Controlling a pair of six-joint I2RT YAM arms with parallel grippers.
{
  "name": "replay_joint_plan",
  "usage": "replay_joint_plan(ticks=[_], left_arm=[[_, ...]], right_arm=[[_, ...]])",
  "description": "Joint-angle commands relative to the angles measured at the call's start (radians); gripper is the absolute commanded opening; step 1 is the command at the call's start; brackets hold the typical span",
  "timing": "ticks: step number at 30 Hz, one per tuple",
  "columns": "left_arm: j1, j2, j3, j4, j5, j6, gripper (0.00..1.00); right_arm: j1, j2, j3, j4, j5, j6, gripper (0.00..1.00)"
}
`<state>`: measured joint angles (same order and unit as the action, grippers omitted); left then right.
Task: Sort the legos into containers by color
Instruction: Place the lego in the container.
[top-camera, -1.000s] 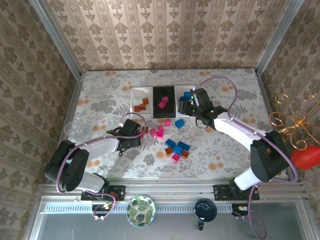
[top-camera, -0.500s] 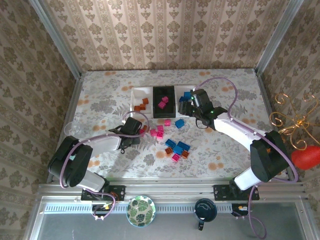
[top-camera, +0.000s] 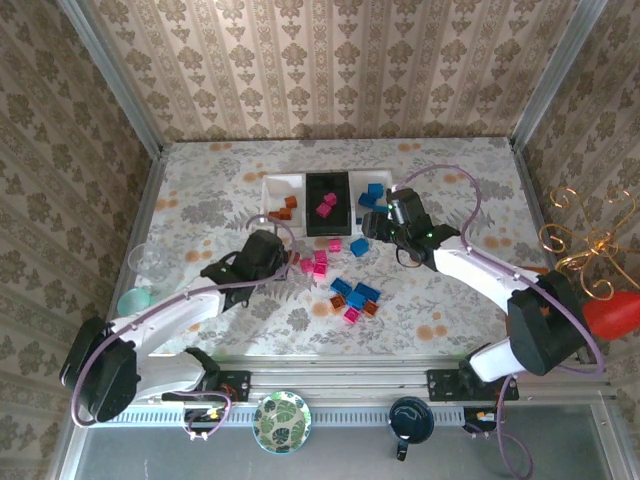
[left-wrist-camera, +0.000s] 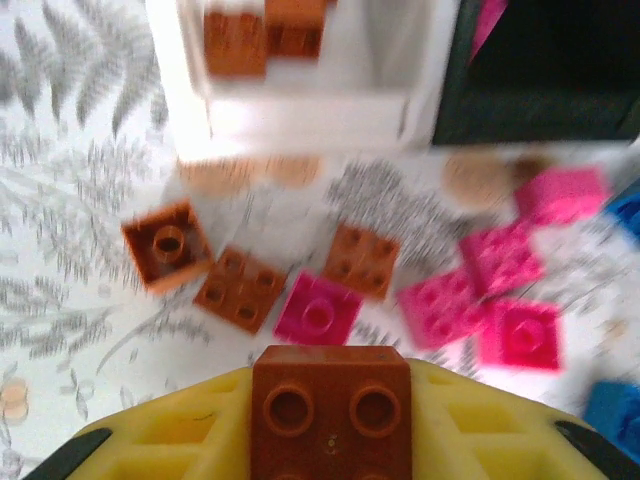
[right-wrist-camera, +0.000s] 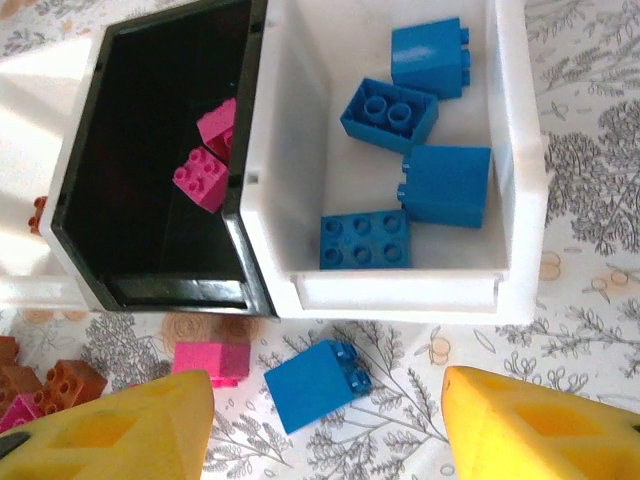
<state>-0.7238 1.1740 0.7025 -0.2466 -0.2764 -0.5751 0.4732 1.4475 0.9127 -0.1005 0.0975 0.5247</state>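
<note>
LEFT: your left jaws have just clamped a brown lego (left-wrist-camera: 330, 405), above loose legos (left-wrist-camera: 240, 290) near the left tray (left-wrist-camera: 300, 110) | RIGHT: right jaws unchanged, half-spread, holding nothing, over a blue lego (right-wrist-camera: 315, 385) on the surface (right-wrist-camera: 600, 330) | MEANING: pick looks secured; brown tray next.

- Left wrist view, bottom centre: orange-brown brick (left-wrist-camera: 330, 405) cut off by the lower edge.
- Top of that frame: white tray (left-wrist-camera: 300, 110) and black tray (left-wrist-camera: 540, 90), both blurred and cropped by the upper edge.
- Right edge: blue brick (left-wrist-camera: 627, 212) cropped to a corner.
- Top external view: studs on the loose legos (top-camera: 350, 295) too small to tell.
</note>
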Motion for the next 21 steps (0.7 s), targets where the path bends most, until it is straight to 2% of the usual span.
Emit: replay_joint_plan(ticks=[1,6,13,15,17,21], left_arm=[[0.047,0.052,0.104,-0.014,0.019,0.018,0.38],[0.155,0.284,0.289,0.046,0.061,0.062,0.36],[0.224,0.567,0.574,-0.012,0.048,0.108,0.37],[0.237,0.628,0.645,-0.04,0.064,0.109,0.43],[0.238,0.656,0.69,-0.053,0.073,0.113,0.54],[0.236,0.621,0.708,-0.055,0.1,0.111,0.7]], right_arm=[[0.023,-0.038,-0.05,0.027,0.013,0.027,0.63],[0.061,-0.087,-0.106,0.005,0.027,0.038,0.63],[0.129,-0.18,-0.172,-0.028,0.033,0.056,0.64],[0.153,-0.204,-0.187,-0.03,0.032,0.06,0.64],[0.174,-0.216,-0.197,-0.018,0.012,0.061,0.64],[0.218,-0.193,-0.182,0.002,-0.034,0.063,0.66]])
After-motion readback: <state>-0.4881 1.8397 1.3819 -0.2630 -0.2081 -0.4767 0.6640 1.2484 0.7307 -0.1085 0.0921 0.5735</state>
